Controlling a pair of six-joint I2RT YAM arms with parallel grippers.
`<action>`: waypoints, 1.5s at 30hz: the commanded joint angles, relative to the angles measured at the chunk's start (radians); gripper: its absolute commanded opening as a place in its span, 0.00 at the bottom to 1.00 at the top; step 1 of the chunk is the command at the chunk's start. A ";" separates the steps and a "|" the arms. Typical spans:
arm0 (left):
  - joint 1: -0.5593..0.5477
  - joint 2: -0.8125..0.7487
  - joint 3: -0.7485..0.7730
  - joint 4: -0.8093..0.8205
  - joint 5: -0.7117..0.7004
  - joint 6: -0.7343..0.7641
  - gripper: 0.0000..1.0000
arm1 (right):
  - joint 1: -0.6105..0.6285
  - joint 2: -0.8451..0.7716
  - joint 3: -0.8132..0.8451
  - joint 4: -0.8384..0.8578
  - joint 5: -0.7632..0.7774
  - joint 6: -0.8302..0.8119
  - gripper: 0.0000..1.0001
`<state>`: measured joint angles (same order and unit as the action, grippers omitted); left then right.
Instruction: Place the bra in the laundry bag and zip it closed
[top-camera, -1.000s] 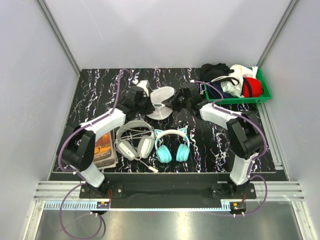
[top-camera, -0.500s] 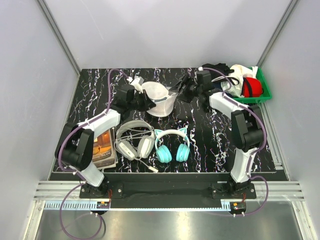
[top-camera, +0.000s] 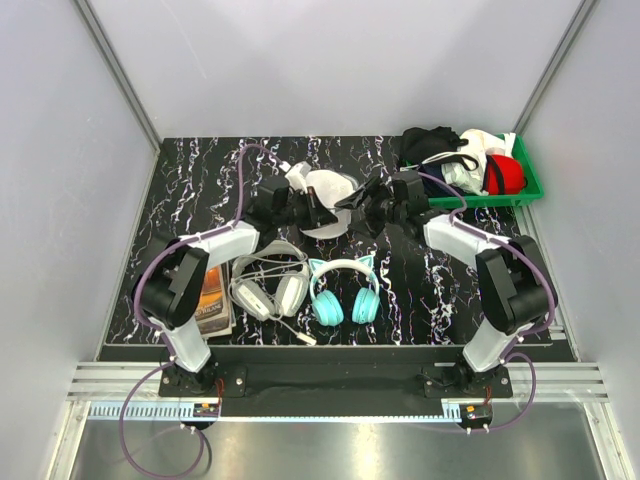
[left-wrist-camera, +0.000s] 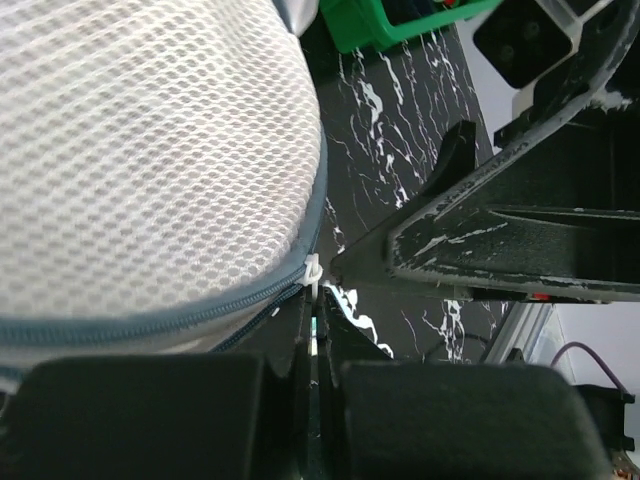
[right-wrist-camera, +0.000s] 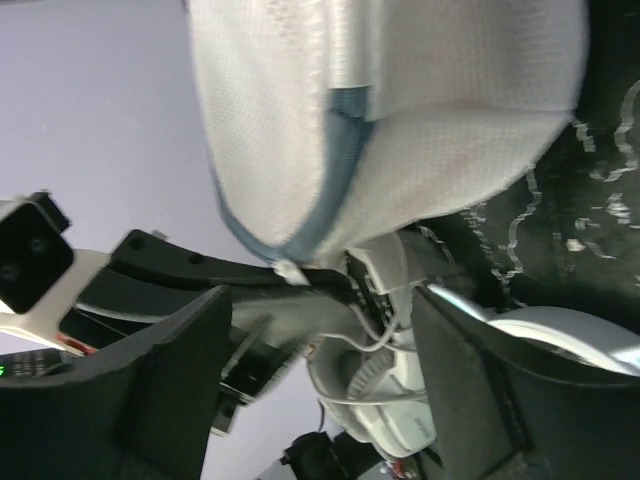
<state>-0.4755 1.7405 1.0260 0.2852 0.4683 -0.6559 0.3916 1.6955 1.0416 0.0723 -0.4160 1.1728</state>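
The laundry bag (top-camera: 325, 190), a white mesh dome with a grey-blue zipper round its rim, lies at the middle back of the table. It fills the upper left of the left wrist view as the laundry bag (left-wrist-camera: 150, 150). My left gripper (top-camera: 318, 212) is shut on its small white zipper pull (left-wrist-camera: 313, 272), pinched between the tips of the left gripper (left-wrist-camera: 315, 310). My right gripper (top-camera: 352, 205) stands open just right of the bag. In the right wrist view the bag (right-wrist-camera: 400, 120) hangs above my right gripper (right-wrist-camera: 320, 300), untouched. The bra is hidden.
A green bin (top-camera: 520, 192) at the back right holds black, white and red garments. White-grey headphones (top-camera: 270, 285) and teal cat-ear headphones (top-camera: 343, 292) lie near the front, beside a book (top-camera: 210, 298) at the left.
My right gripper opened, let go of the bag, swung back right, then came in again. The bag rose and has settled lower. The left gripper kept hold of the zipper pull and shifted right.
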 joint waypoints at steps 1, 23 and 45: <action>-0.021 -0.027 -0.007 0.080 0.038 -0.005 0.00 | 0.023 0.024 0.031 0.124 0.016 0.128 0.75; 0.232 -0.107 -0.006 -0.216 -0.145 0.094 0.00 | -0.120 0.138 0.242 -0.026 -0.016 -0.336 0.00; -0.024 -0.004 0.017 0.055 0.113 -0.065 0.00 | -0.077 0.064 -0.023 0.238 -0.104 0.160 0.68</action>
<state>-0.4793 1.7382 1.0134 0.2646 0.5510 -0.7101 0.3042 1.7470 0.9874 0.1535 -0.5232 1.2247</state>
